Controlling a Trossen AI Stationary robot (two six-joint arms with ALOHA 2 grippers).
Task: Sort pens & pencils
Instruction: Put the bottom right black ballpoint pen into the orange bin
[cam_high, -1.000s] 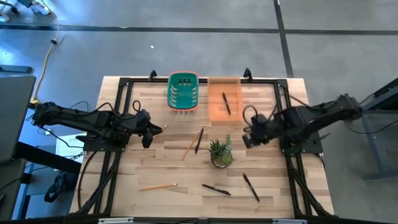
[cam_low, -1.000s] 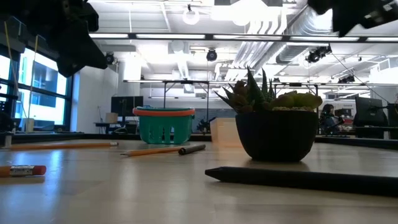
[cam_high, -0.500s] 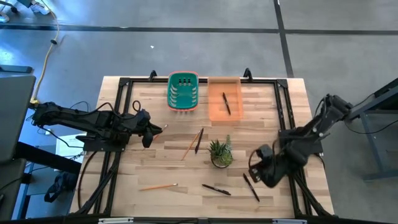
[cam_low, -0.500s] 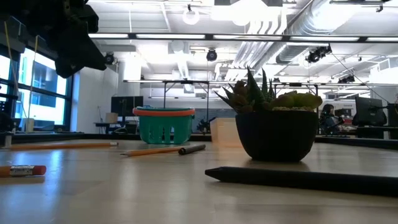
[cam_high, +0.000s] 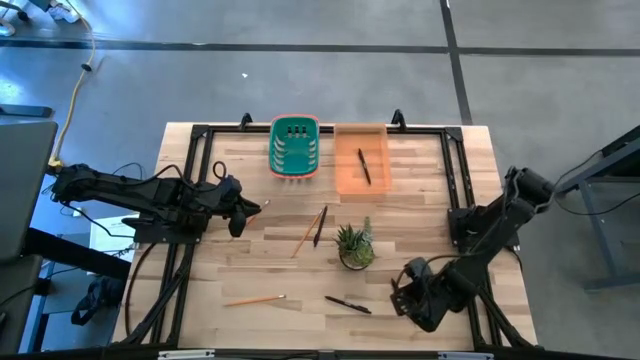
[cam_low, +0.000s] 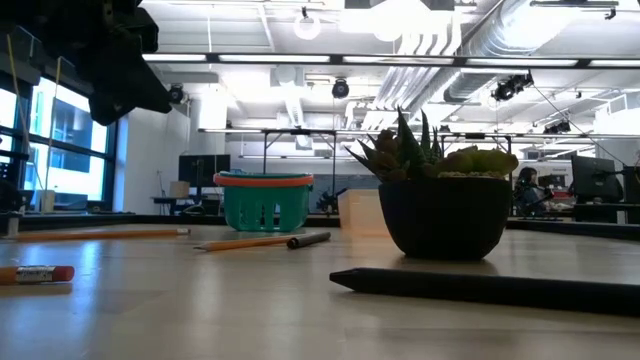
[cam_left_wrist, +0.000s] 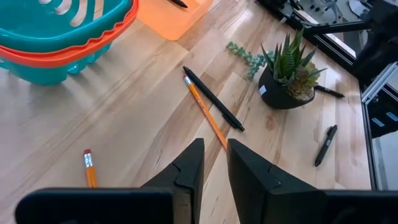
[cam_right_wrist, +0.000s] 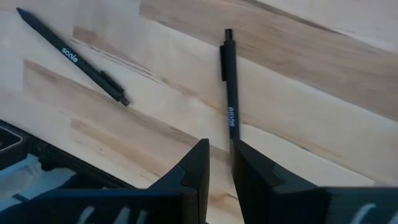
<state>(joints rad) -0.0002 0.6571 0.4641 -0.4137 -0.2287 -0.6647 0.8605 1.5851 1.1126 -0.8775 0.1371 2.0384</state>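
The right gripper (cam_high: 408, 296) is held low over a pen (cam_right_wrist: 230, 87) near the table's (cam_high: 250, 270) front edge, fingers narrowly parted, nothing grasped. Another pen (cam_high: 347, 304) lies beside it; a pencil (cam_high: 254, 299) lies front-left. The left gripper (cam_high: 250, 208) waits at left, narrowly parted, empty.

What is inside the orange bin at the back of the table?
One black pen lies in the orange bin; no pencils show there. Looking level across the table, the plant hides most of the bin.
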